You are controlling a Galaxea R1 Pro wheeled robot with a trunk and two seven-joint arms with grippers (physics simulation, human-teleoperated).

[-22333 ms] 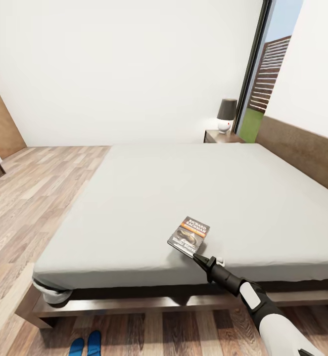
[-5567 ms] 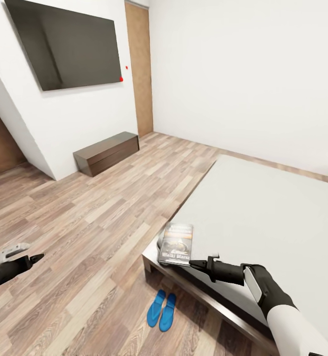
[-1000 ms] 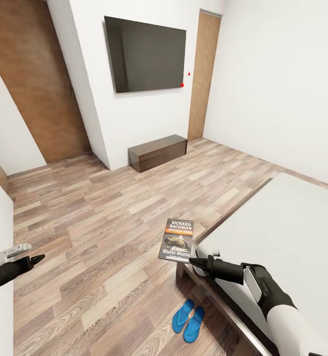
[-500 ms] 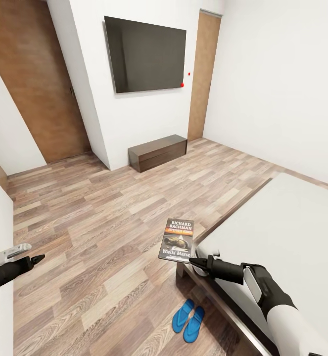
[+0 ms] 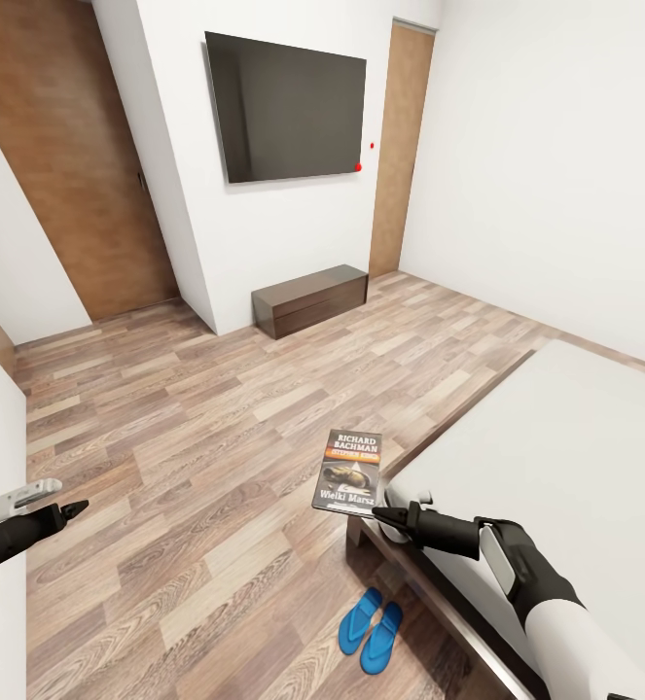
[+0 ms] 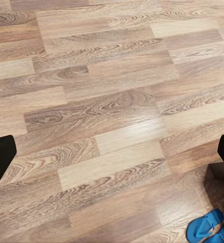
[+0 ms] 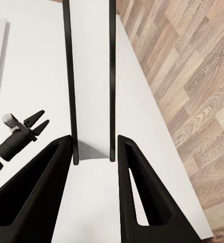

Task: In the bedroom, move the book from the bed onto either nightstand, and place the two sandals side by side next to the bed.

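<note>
Blue sandals (image 5: 371, 622) lie side by side, touching, on the wood-plank floor (image 5: 196, 437) just beside the near corner of the bed (image 5: 575, 437); both of the pair also show in the left wrist view (image 6: 211, 230). Above them, the right gripper (image 5: 380, 512) reaches forward from the white-and-black right arm and pinches the book (image 5: 351, 472) by its near edge, holding it in the air over the floor at the bed's corner, cover up, with white author lettering, an orange band and a greyish picture. In the right wrist view the book (image 7: 91, 76) is seen edge-on, its white pages between two dark covers, and the jaws are pressed against it from either side. At the head view's left edge the left gripper (image 5: 69, 507) hangs over bare floor, well apart from the book; in its wrist view the dark fingertips (image 6: 0, 159) stand far apart, so its jaws are spread and hold nothing. Farther off, a long low dark cabinet (image 5: 310, 299) stands against the white wall beneath a wall-mounted black screen (image 5: 285, 107), with brown wooden doors (image 5: 398, 146) on either side.
</note>
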